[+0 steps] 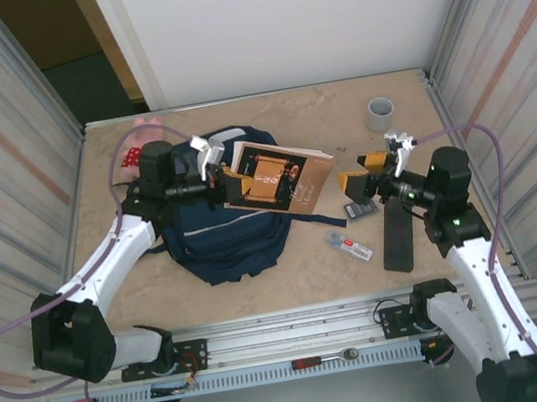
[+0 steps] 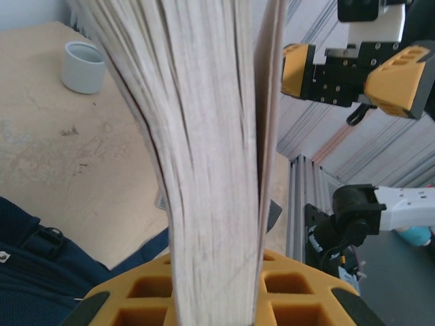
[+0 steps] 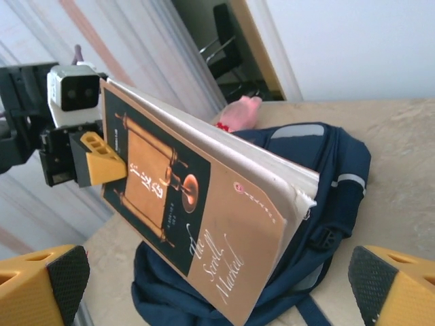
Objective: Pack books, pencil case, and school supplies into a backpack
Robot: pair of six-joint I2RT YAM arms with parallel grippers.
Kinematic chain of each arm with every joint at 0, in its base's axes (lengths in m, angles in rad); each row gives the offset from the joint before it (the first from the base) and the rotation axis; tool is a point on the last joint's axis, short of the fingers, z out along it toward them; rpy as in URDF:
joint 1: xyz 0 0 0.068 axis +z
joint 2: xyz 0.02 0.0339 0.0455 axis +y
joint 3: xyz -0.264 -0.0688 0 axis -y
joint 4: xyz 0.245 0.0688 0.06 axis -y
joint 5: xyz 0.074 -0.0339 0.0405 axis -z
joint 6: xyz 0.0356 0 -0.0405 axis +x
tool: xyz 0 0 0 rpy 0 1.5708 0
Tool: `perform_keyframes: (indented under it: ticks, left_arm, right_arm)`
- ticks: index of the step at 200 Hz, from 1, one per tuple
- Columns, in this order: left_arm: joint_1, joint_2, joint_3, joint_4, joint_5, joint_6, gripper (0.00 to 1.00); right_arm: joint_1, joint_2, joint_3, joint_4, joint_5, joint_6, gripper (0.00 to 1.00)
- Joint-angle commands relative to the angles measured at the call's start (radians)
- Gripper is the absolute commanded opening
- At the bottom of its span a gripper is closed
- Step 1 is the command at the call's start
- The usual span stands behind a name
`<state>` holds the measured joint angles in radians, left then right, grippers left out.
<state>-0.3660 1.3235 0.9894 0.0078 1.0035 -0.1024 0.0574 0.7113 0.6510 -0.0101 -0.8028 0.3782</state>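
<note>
The left tool (image 1: 227,184) is closed on one edge of the dark brown book (image 1: 275,175), and one of its yellow fingers (image 3: 102,168) presses on the cover. The book is in the air and tilted, above the top right part of the navy backpack (image 1: 224,243), with the orange-gold print facing up. In the left wrist view I see page edges between the pads, and it is one book. The backpack lies flat on the worktop (image 1: 300,277).

The right tool (image 1: 364,174) is to the right of the backpack. Its fingers are wide apart with nothing between them, near the free end of the book but not touching it. Below this tool, right of the backpack, lies a small dark grey rectangle (image 1: 361,209). Beside it is the clear pack (image 1: 349,246) with a red label, and farther right the long black pencil case (image 1: 396,237). A grey cup (image 1: 380,114) stands behind, well to the right of the backpack. A pink plush toy (image 1: 142,134) lies behind its left corner.
</note>
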Motion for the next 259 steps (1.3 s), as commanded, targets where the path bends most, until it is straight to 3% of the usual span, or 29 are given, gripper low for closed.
perform_keyframes:
  ticks: [1,56,96,122,137,156,173,184,188,199,207,220,236,259]
  left_arm:
    - [-0.005,-0.028,0.044,0.158,0.092,-0.117,0.06]
    - [-0.039,-0.043,0.056,0.315,0.108,-0.339,0.06]
    - [-0.058,-0.018,0.043,0.491,0.158,-0.495,0.06]
    - [-0.087,0.001,0.043,0.554,0.169,-0.539,0.06]
    - [-0.094,0.012,0.04,0.556,0.151,-0.545,0.06]
    - [-0.092,0.021,0.039,0.507,0.122,-0.511,0.08]
    - [-0.087,0.017,0.043,0.402,0.075,-0.422,0.13]
    - [-0.071,0.011,0.038,0.331,0.033,-0.362,0.26]
    - [-0.063,0.007,0.037,0.301,0.015,-0.338,0.31]
    - [-0.034,-0.003,0.037,0.214,-0.02,-0.269,0.58]
    - [-0.018,-0.015,0.039,0.128,-0.044,-0.189,0.67]
    - [-0.009,-0.035,0.069,-0.08,-0.099,0.033,0.73]
    - [-0.033,-0.053,0.102,-0.351,-0.258,0.359,0.78]
    - [-0.083,-0.05,0.09,-0.56,-0.481,0.708,0.84]
  right_arm:
    - [0.014,-0.024,-0.031,0.01,0.045,0.111,0.99]
    - [0.147,0.064,-0.04,0.082,-0.021,0.174,0.99]
    - [0.153,0.077,-0.036,0.133,-0.035,0.23,0.99]
    - [0.153,0.103,-0.035,0.206,-0.109,0.277,1.0]
    - [0.153,0.121,-0.033,0.245,-0.165,0.307,0.9]
    - [0.155,0.132,-0.027,0.281,-0.209,0.329,0.58]
    - [0.148,0.128,-0.022,0.274,-0.208,0.324,0.2]
    - [0.134,0.12,-0.022,0.268,-0.198,0.324,0.03]
    - [0.128,0.115,-0.025,0.264,-0.192,0.324,0.01]
    - [0.108,0.094,-0.033,0.248,-0.156,0.323,0.0]
    - [0.089,0.071,-0.043,0.224,-0.11,0.322,0.0]
    - [0.057,0.031,-0.061,0.178,-0.026,0.318,0.0]
    - [0.042,0.0,-0.067,0.086,0.066,0.286,0.0]
    - [0.044,-0.016,-0.063,0.007,0.133,0.262,0.0]
